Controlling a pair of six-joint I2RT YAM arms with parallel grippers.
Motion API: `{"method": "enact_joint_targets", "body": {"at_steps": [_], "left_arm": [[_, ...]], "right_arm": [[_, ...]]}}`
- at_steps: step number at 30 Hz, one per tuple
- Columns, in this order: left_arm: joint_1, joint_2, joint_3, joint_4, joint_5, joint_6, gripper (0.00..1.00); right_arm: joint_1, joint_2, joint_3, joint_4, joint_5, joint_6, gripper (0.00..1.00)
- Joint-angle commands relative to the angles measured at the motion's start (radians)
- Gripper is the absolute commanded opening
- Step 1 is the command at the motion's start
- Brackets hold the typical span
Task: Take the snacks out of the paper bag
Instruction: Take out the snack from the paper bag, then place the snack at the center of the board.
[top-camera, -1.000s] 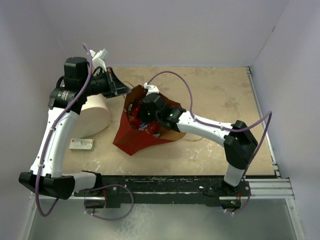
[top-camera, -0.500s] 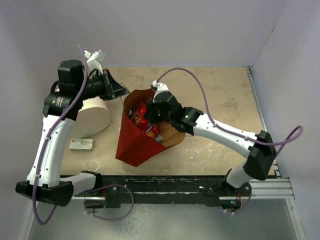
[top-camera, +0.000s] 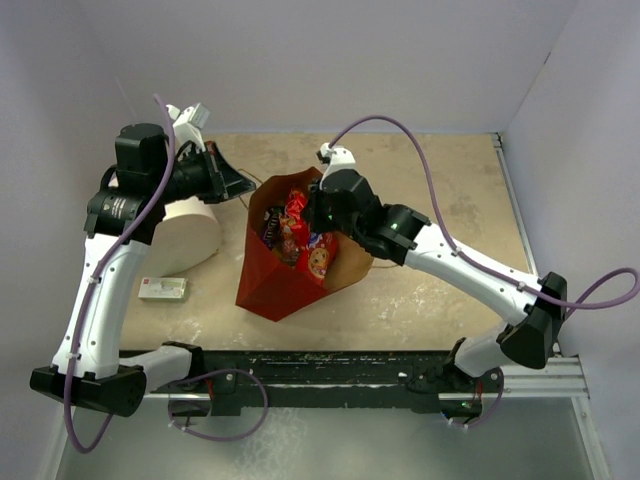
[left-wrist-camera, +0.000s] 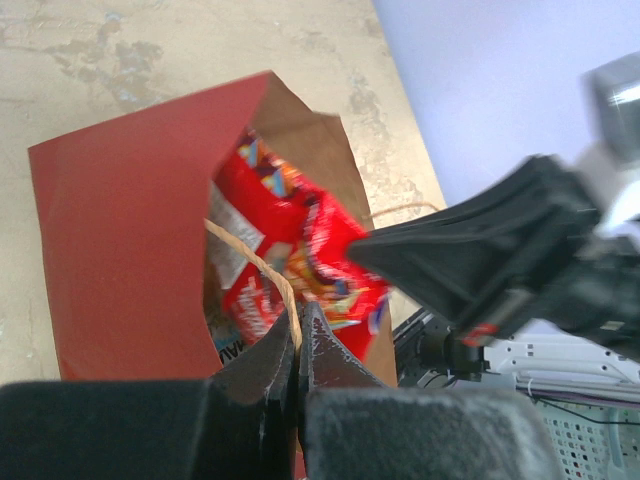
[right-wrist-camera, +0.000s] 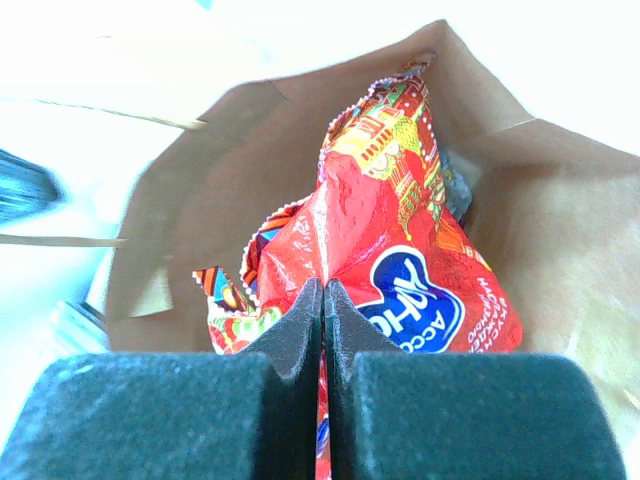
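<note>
The worktop (top-camera: 450, 200) was walled at 12, 3 and 9 o'clock, with bare room at 3 o'clock of the paper bag (top-camera: 265, 285). A white tub (top-camera: 190, 235) sat near the bag at 9 o'clock and a small box (top-camera: 163, 289) at 8. The bag's long axis ran roughly 7 to 1 o'clock, mouth at the far end. Inside were a red cookie bag (right-wrist-camera: 400, 240), pinched by the closed right tool (right-wrist-camera: 322, 288), and smaller packets (top-camera: 280, 235). The left tool (left-wrist-camera: 298, 318) was clamped on the string handle (left-wrist-camera: 250, 260).
</note>
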Motion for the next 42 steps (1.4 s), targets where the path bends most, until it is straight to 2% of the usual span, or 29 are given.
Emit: {"method": "enact_joint_targets", "body": {"at_steps": [1, 12, 17, 20, 24, 29, 38, 42], "left_arm": [[-0.003, -0.009, -0.037, 0.085, -0.020, -0.055, 0.00], [-0.004, 0.035, -0.015, 0.085, -0.027, -0.042, 0.00], [-0.004, 0.070, 0.023, 0.067, -0.029, -0.017, 0.00], [-0.003, 0.083, 0.038, 0.065, -0.031, -0.005, 0.00], [-0.004, 0.097, 0.066, 0.050, -0.043, 0.014, 0.00], [-0.004, 0.110, 0.094, 0.027, -0.055, 0.045, 0.00], [-0.003, 0.145, 0.148, 0.011, -0.051, 0.061, 0.00], [-0.003, 0.160, 0.170, -0.001, -0.031, 0.066, 0.00]], "right_arm": [[-0.014, -0.069, 0.205, 0.088, 0.057, -0.024, 0.00], [-0.059, 0.040, 0.614, -0.028, 0.108, -0.115, 0.00], [-0.162, 0.111, 0.843, -0.110, 0.093, -0.151, 0.00], [-0.229, 0.116, 0.875, -0.148, 0.122, -0.176, 0.00], [-0.349, 0.066, 0.790, -0.186, 0.154, -0.181, 0.00], [-0.502, -0.036, 0.577, -0.216, 0.167, -0.178, 0.00], [-0.740, -0.240, -0.058, -0.177, 0.228, -0.130, 0.00], [-0.818, -0.272, -0.262, -0.141, 0.277, -0.117, 0.00]]}}
